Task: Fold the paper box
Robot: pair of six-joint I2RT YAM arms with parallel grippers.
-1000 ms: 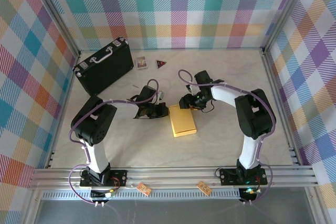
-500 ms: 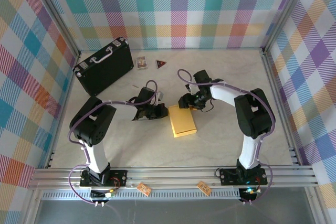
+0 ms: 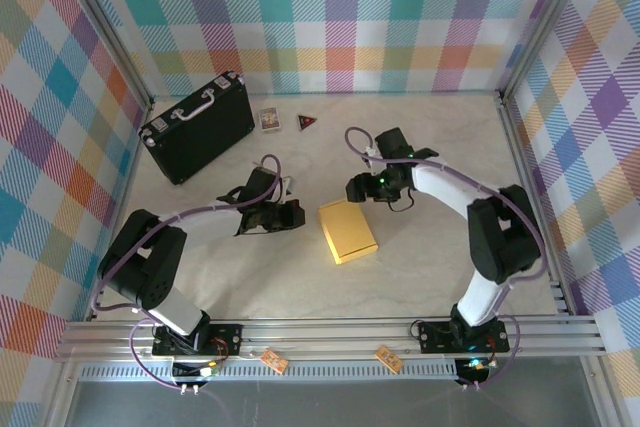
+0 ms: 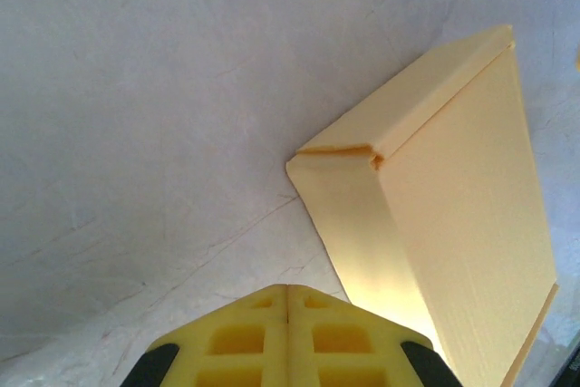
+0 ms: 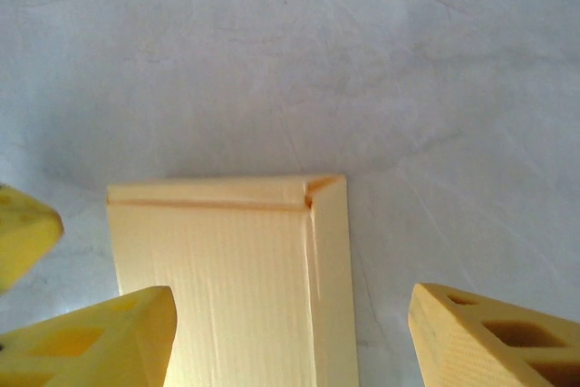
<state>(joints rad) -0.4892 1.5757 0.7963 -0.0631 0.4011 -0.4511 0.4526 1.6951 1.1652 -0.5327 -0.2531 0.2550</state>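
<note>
your paper box (image 3: 347, 231) lies folded shut near the middle of the table (image 3: 430, 267), a flat mustard-yellow cardboard block with fine ribbing on its top face, crisp creased edges and a small tucked tab at one corner. it rests flat on the pale, marble-veined surface between the two arms. your left gripper (image 4: 288, 295) has its yellow pads, moulded with square pockets, pressed together with nothing between them, near the box's left long side. your right gripper (image 5: 290, 314) holds its pads spread apart over the box's far end, clamping nothing. a black hard case (image 3: 197, 125) with a pale handle sits well apart at the far left.
</note>
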